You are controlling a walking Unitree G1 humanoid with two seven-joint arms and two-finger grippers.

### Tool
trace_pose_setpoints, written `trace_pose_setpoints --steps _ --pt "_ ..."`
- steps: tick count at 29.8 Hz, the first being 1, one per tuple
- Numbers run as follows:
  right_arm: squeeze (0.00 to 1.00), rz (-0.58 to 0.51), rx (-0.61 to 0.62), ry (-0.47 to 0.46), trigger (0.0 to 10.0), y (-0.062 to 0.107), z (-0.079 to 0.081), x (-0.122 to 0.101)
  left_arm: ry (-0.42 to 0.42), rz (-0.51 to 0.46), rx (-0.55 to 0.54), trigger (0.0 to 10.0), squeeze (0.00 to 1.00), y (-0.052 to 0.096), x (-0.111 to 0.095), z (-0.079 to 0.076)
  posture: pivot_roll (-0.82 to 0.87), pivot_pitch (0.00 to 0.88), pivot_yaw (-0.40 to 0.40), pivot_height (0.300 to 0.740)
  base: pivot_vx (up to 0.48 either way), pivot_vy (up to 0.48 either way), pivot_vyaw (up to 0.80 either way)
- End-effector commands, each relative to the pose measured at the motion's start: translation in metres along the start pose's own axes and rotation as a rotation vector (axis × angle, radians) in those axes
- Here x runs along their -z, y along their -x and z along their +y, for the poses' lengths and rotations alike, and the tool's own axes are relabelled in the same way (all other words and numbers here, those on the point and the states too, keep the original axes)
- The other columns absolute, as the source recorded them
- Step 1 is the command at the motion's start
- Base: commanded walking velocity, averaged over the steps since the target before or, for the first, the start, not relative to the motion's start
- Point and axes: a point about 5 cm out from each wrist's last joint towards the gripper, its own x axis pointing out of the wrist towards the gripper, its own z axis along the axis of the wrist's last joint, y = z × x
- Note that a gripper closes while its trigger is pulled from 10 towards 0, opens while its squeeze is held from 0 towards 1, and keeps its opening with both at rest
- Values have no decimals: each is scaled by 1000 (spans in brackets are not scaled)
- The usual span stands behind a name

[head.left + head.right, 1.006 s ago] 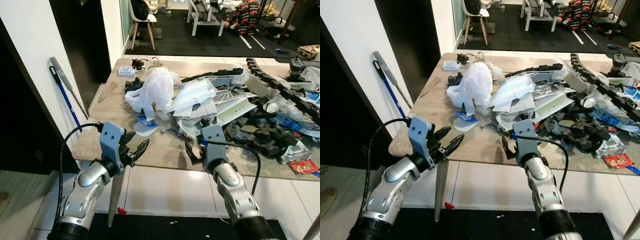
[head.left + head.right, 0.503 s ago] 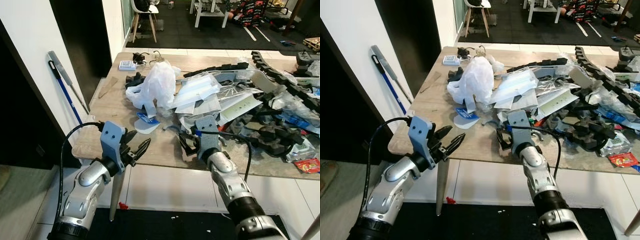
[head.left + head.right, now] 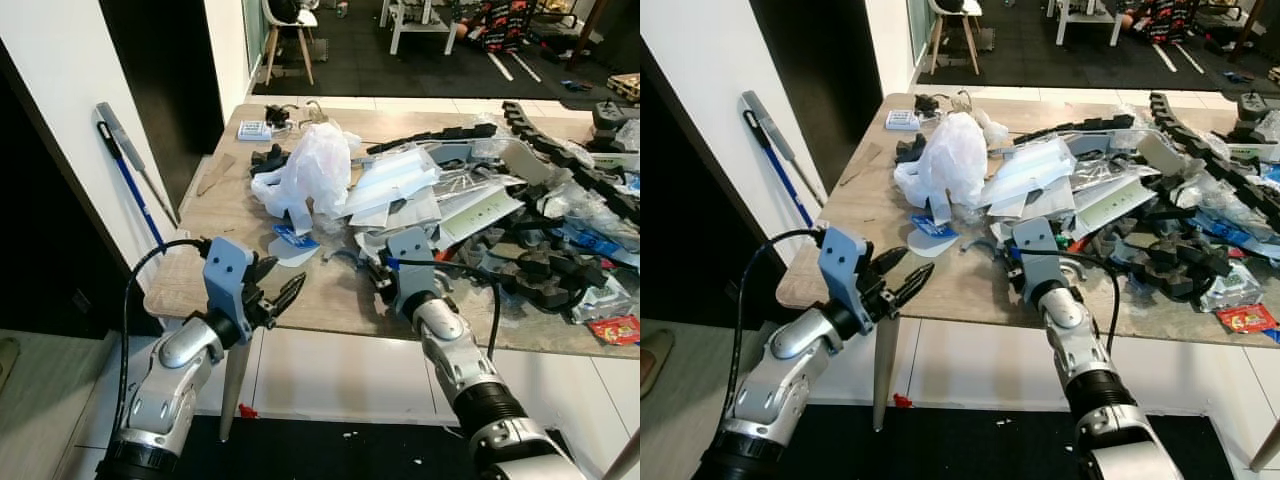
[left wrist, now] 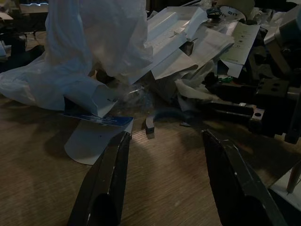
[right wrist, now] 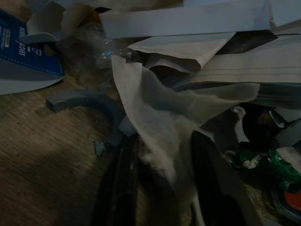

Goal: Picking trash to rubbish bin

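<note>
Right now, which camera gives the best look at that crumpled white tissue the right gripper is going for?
The right wrist view: the crumpled white tissue lies between the right gripper's open fingers, draped off the paper pile. In the eye views the gripper's blue-grey housing hides it. The left wrist view shows pale scraps there, too dim to tell.

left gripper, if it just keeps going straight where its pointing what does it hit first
Probably the white paper pile on the table, centred between the open left gripper fingers. To its left lie the white card and white plastic bag. Depth is uncertain.
</note>
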Motion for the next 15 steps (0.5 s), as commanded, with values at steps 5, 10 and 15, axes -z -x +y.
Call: trace_pose_setpoints --steps 5,10,15 --pt "0 -32 49 -8 0 6 -4 -2 19 12 -11 10000 0 0 5 1 -14 104 42 740 0 0 0" --pt "0 -93 47 -10 0 11 3 -13 41 -4 -37 10000 0 -1 5 2 -28 99 44 740 0 0 0" --pt "0 -136 57 -33 0 17 9 -21 83 -34 -72 10000 0 -1 2 6 -40 97 40 740 0 0 0"
